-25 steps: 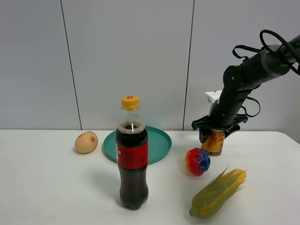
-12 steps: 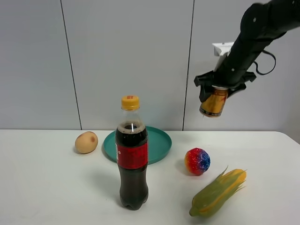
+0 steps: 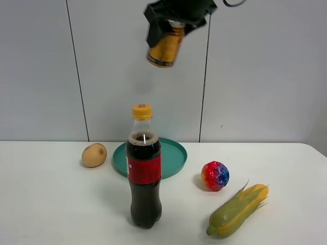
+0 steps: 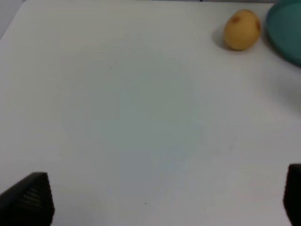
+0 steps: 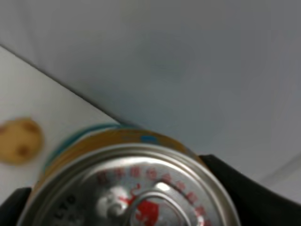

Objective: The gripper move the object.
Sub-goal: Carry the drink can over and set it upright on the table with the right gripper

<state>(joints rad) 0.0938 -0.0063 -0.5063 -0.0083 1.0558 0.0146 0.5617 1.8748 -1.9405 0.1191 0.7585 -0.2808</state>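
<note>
The gold-yellow can (image 3: 165,46) hangs tilted high in the air at the top of the exterior view, above the cola bottle (image 3: 143,173). My right gripper (image 3: 176,18) is shut on its top end. In the right wrist view the can's silver pull-tab top (image 5: 136,188) fills the lower part, with a black finger (image 5: 244,188) on its side. My left gripper (image 4: 164,207) is open and empty over bare table; only its two fingertips (image 4: 28,200) show in the left wrist view, and it is out of the exterior view.
A teal plate (image 3: 171,158) sits behind the bottle, a potato (image 3: 94,154) to its left. A multicoloured ball (image 3: 215,175) and a corn cob (image 3: 237,209) lie at the right. The potato (image 4: 241,29) and plate edge (image 4: 287,28) show in the left wrist view.
My right gripper has lifted the can from the table near the ball, raised it high and carried it left to above the bottle. Nothing else moved.
</note>
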